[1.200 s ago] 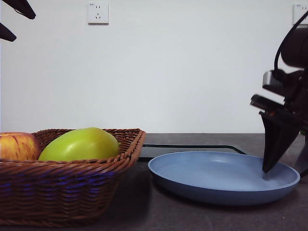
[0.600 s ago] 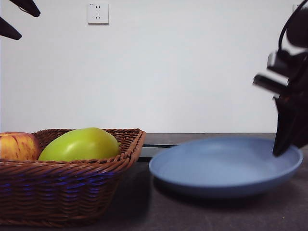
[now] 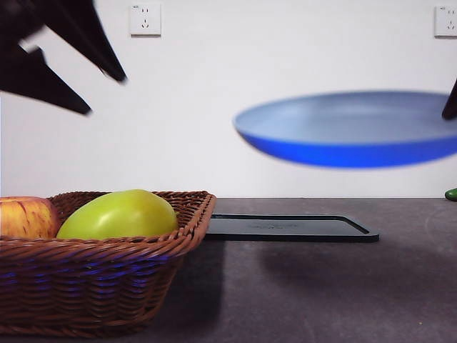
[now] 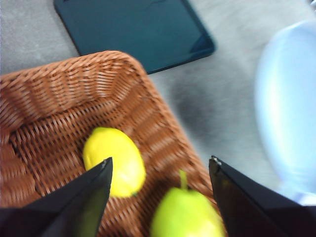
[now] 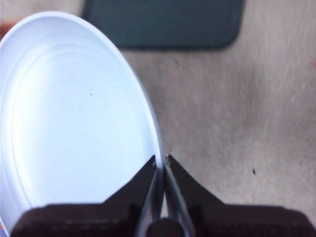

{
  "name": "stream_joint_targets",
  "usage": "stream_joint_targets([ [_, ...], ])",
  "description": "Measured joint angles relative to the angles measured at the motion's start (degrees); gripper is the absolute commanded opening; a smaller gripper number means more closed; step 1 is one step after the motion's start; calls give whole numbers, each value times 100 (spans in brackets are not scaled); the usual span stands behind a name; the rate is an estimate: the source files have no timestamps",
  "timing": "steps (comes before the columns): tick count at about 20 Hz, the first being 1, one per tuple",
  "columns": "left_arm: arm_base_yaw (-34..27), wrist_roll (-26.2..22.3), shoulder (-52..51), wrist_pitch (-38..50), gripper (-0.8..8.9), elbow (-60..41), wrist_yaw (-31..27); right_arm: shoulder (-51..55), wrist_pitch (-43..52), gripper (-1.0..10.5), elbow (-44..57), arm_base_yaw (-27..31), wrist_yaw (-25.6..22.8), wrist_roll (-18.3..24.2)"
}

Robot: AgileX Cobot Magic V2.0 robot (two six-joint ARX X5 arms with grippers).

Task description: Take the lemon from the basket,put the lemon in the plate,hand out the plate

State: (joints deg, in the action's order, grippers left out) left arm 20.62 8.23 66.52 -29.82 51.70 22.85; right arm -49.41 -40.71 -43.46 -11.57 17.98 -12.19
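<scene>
The basket (image 3: pixel 100 268) stands nearest in the front view, on the dark table (image 3: pixel 321 293), with a yellow-green fruit (image 3: pixel 120 214) and a red-yellow apple (image 3: pixel 25 218) showing over its braided rim; the lemon (image 4: pixel 114 160) lies on the basket floor, seen only from the left wrist, just beside the yellow-green fruit. The left gripper (image 4: pixel 160 168) hangs above the basket with its jaws spread wide, the lemon under one jaw rather than centred between them; it holds nothing. Farther back a flat black tray (image 3: pixel 289 227) rests on the table; above it the plate (image 3: pixel 350 128) is held in the air, clear of the table and empty, its rim pinched between the pressed-together jaws of the right gripper (image 5: pixel 162 159).

The step in hand looks to be the lemon pick, with the plate carried ready. To do it well, the left gripper should likely shift until the lemon sits midway between the jaws, then descend straight, avoiding the neighbouring fruit and the wicker wall; closing across the lemon's narrower width would probably grip best; the right arm should keep the plate level.
</scene>
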Motion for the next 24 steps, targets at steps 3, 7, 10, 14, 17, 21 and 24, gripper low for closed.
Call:
stream_joint_targets([
  [3, 212, 39, 638, 188, 337, 13, -525, 415, -162, 4, 0, 0, 0, -92],
  [7, 455, 42, 1379, 155, 337, 243, -1058, 645, -426, 4, 0, 0, 0, -111],
  [10, 627, 42, 1843, 140, 337, 505, -1233, 669, -492, 4, 0, 0, 0, -114],
  [14, 730, 42, 2490, 42, 337, 605, -1499, 684, -540, 4, 0, 0, 0, -114],
  [17, 730, 42, 2645, 59, 337, 660, -1504, 684, -553, 4, 0, 0, 0, -114],
  [21, 750, 39, 2750, -20, 331, 651, -1534, 684, -553, 4, 0, 0, 0, -114],
  [24, 754, -83, 2747, -9, 201, 651, -1589, 684, -555, 4, 0, 0, -2, -114],
])
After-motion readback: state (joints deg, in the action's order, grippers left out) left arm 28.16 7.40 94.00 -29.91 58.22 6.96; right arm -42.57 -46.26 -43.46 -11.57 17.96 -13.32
